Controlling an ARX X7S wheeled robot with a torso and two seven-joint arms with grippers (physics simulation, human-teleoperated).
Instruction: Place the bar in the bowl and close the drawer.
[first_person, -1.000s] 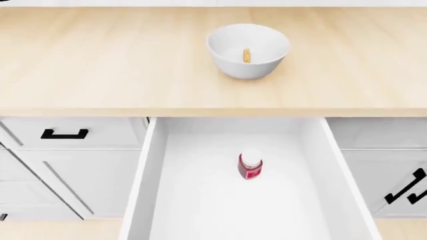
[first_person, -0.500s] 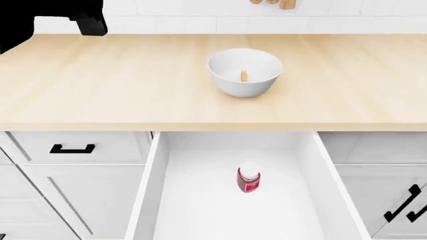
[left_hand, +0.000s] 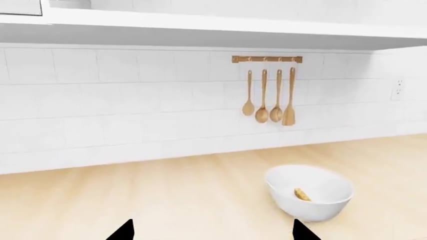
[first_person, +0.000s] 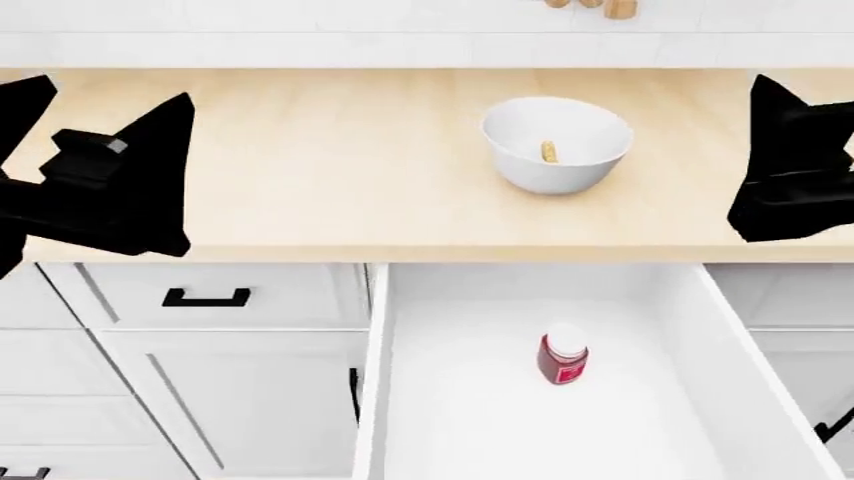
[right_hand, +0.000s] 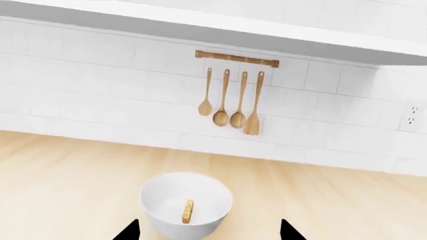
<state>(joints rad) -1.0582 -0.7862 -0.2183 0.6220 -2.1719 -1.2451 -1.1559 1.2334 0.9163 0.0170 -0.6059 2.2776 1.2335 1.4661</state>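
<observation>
Two black grippers frame the head view: the left gripper at nine o'clock and the right gripper at three o'clock, both raised over the front edge of a pale wooden counter. Each wrist view shows only two dark fingertips set wide apart with nothing between them, so both grippers hold nothing. The white bowl stands on the counter at about one o'clock from the middle of the head view, well apart from both grippers. The tan bar lies inside the bowl, leaning against its inner wall. Below the counter edge, the wide white drawer is pulled out toward five o'clock. A red jar with a white lid stands upright on the drawer floor. On the tiled wall behind the counter, four wooden utensils hang from a rail.
</observation>
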